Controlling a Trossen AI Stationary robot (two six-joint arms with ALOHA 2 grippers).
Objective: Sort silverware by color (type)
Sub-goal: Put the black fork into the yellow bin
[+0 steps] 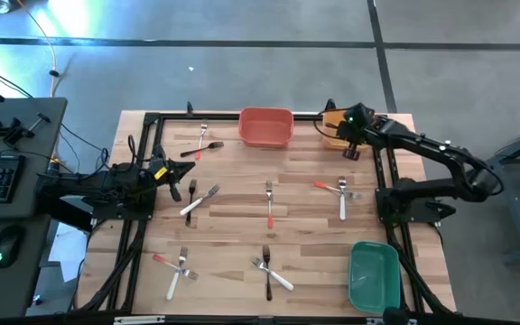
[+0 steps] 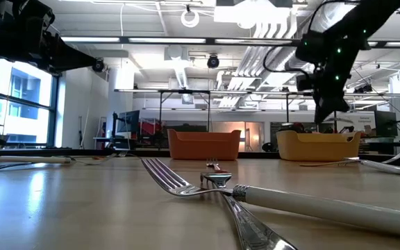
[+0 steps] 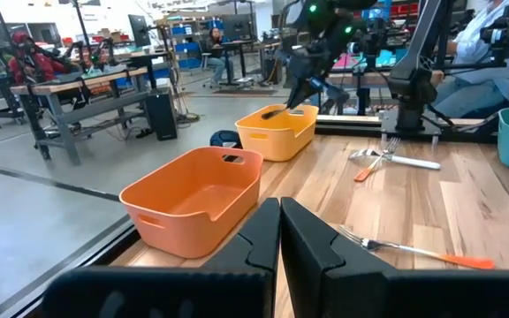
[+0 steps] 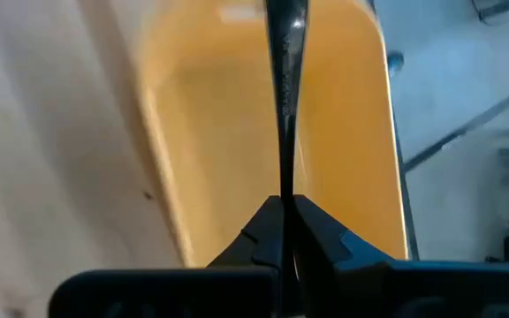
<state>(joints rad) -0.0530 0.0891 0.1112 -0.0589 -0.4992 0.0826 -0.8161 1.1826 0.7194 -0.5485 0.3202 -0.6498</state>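
Note:
Small forks with white, red-orange or black handles lie scattered on the wooden table (image 1: 233, 226), among them a red-handled one (image 1: 270, 206) in the middle and a white-handled one (image 2: 311, 201) near the front edge. My right gripper (image 1: 349, 144) hangs over the yellow bin (image 1: 334, 128) at the far right, shut on a dark fork (image 4: 284, 106). My left gripper (image 1: 177, 173) is shut and empty at the table's left side; it also shows in the left wrist view (image 3: 279, 234). My right gripper pinches the dark fork's thin shaft (image 4: 283, 181) between its two fingers. The fingers point down from above and lie across the fork. The fork sticks out sideways from the fingers, over the inside of the yellow bin (image 4: 237, 150).
A red-orange bin (image 1: 266, 127) stands at the far edge, middle. A green bin (image 1: 374, 275) stands at the near right. Black frame rails (image 1: 143, 144) run along the table's left and right sides. Forks lie in crossed pairs at the far left (image 1: 206, 144) and near left (image 1: 177, 264).

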